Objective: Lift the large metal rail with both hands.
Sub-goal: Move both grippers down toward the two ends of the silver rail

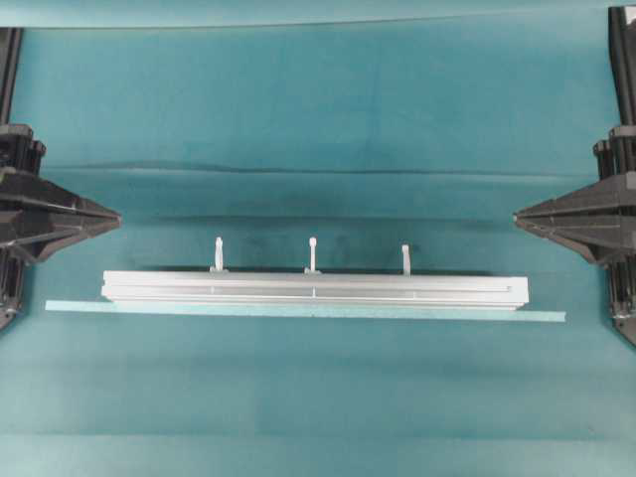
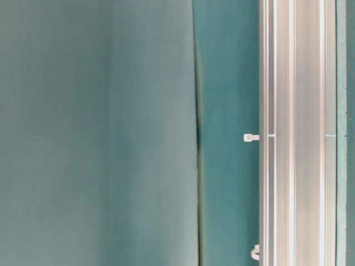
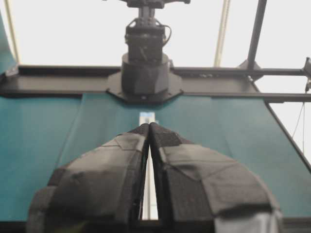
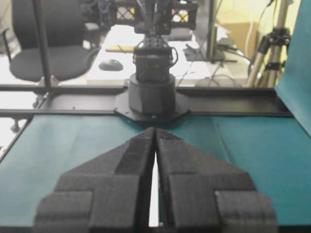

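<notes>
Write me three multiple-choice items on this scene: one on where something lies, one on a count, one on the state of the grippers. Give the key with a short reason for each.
1. Where does the thin pale strip lie relative to the large metal rail in the overhead view?
A. Along the rail's lower edge
B. Across the rail's top face
C. Far off near the top edge of the view

2. How many white zip ties stick out of the rail?
A. One
B. Three
C. Five

3. What state are the left gripper and the right gripper in?
A. Both shut on the rail
B. One shut on the rail, one open
C. Both shut, holding nothing

Key: 1 A, the strip runs just below the rail and reaches past both its ends. 2 B, three ties stand along its upper side. 3 C, each wrist view shows the pads pressed together, and overhead both tips sit clear of the rail.
</notes>
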Controlling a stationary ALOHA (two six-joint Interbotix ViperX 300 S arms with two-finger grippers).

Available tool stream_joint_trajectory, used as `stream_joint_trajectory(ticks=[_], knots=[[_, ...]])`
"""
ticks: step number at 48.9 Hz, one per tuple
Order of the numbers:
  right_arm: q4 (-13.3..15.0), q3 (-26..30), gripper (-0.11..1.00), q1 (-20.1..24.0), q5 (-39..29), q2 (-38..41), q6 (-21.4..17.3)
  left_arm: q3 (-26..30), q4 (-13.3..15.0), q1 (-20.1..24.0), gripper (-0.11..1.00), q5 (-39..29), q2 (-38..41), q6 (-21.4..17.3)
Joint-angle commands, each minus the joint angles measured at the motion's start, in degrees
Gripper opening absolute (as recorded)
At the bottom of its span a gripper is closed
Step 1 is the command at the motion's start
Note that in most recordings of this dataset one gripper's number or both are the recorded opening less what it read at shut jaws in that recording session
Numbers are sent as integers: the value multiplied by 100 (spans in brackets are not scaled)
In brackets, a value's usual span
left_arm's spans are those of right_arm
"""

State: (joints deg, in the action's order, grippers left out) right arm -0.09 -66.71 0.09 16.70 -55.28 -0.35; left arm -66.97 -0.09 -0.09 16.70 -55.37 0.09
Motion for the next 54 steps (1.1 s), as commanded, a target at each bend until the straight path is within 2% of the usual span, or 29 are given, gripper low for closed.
stream_joint_trajectory(ticks=[1, 3, 5, 9, 27, 40, 54], knots=[[-62, 26, 11, -35, -18, 105, -44, 246, -26, 35, 14, -202, 290, 255], [-202, 53, 10, -26, -202, 114, -62, 343, -53, 62, 12, -396, 343, 299], [-316, 105, 4, -26, -501, 123, -105, 439, -70, 88, 6, -624, 413, 352], [-352, 255, 0, -35, -1143, 149, -149, 624, -79, 79, -2, -1125, 527, 360], [-352, 1143, 0, -35, -3718, 457, -264, 1969, -79, -123, -2, -3630, 1222, 343], [-352, 1969, 0, 9, -5247, 1397, -747, 2874, -88, -202, -2, -5388, 2127, 343], [-352, 2777, 0, 18, -6715, 2479, -765, 3533, -97, -202, -2, -6732, 2856, 299]])
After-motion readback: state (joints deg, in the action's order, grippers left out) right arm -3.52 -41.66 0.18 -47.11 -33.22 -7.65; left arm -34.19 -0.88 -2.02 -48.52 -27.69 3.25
